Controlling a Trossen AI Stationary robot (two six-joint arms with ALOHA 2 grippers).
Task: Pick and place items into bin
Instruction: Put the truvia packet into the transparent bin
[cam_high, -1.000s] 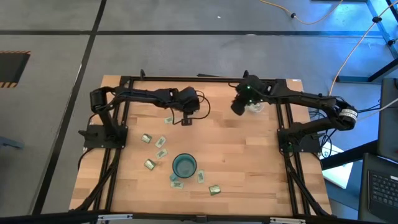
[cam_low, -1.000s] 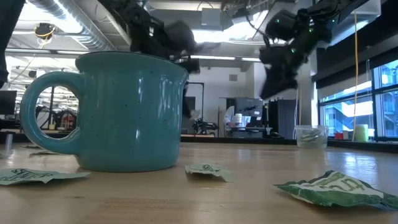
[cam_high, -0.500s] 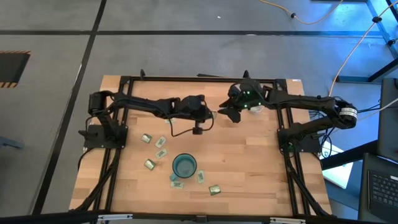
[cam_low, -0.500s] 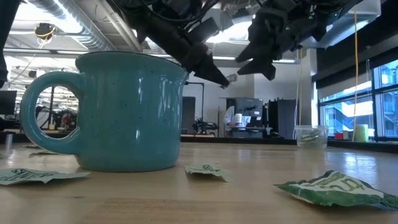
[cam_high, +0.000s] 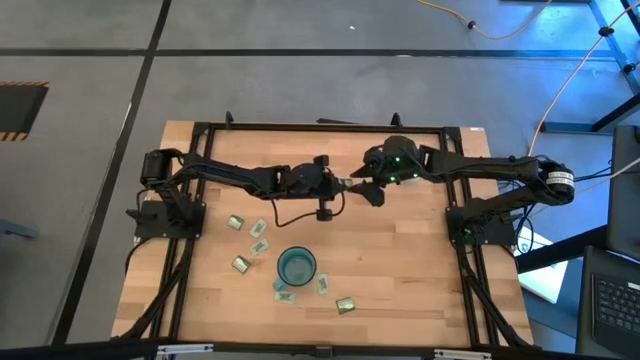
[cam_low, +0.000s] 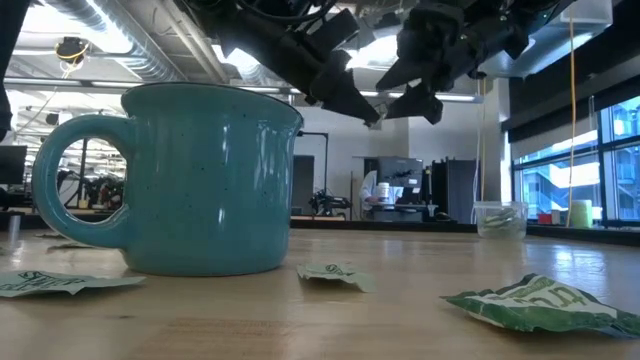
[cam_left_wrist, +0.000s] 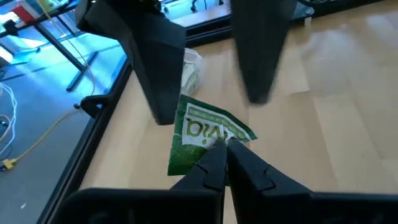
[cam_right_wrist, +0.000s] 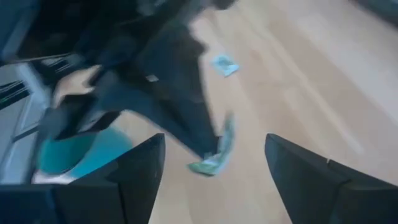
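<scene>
My left gripper (cam_left_wrist: 225, 149) is shut on a green packet (cam_left_wrist: 202, 130), held in the air above the table's middle (cam_high: 352, 184). My right gripper (cam_right_wrist: 214, 143) is open and faces it. Its two fingers (cam_left_wrist: 158, 81) stand on either side of the packet; I cannot tell whether they touch it. The bin, a translucent cup (cam_low: 500, 218), stands on the far right of the table, behind the right gripper (cam_left_wrist: 189, 65). The teal mug (cam_high: 297, 266) stands near the front edge. Several other packets (cam_high: 259, 246) lie flat around the mug. My left gripper pinches the green packet by one edge (cam_left_wrist: 217, 142) between its two fingertips. It comes level from the table's left. The packet is lifted clear of the table and sticks out past the fingertips toward the right gripper.
Loose packets lie left of the mug (cam_high: 235, 222) and in front of it (cam_high: 345, 305), with one more close to the low camera (cam_low: 530, 300). Dark frame rails (cam_high: 455, 200) run along the table's left, right and far sides. Bare wood lies right of the mug.
My left gripper has swung toward the table's right and risen, carrying the packet to the middle. My right gripper has left its place over the cup and moved left toward the left gripper, ending with its fingers around the packet.
</scene>
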